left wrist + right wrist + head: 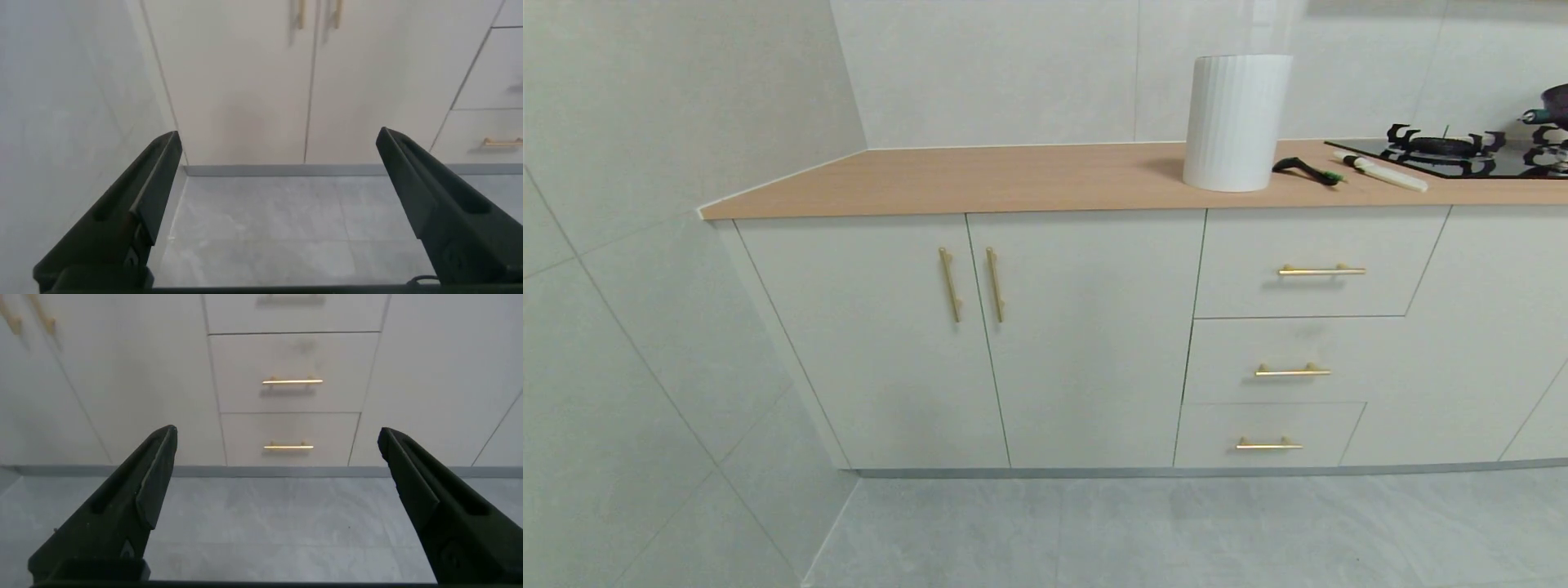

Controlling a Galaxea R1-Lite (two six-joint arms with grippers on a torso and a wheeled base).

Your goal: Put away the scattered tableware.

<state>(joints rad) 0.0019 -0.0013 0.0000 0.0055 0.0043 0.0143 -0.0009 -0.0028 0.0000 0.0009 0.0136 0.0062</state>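
Observation:
On the wooden countertop point(980, 175) lie a black-and-green utensil point(1308, 170) and a cream-handled utensil point(1382, 171), both just right of a tall white ribbed holder point(1236, 121). My left gripper point(278, 155) hangs open low over the grey floor, facing the cabinet doors point(310, 73). My right gripper point(278, 449) is open too, low before the drawers point(292, 371), with nothing between its fingers.
A black gas hob point(1462, 153) with pan supports sits at the counter's right end, a dark pan point(1553, 106) on it. Below are two cabinet doors point(980, 327) with gold handles and three drawers point(1298, 269). A tiled wall point(645, 286) closes the left side.

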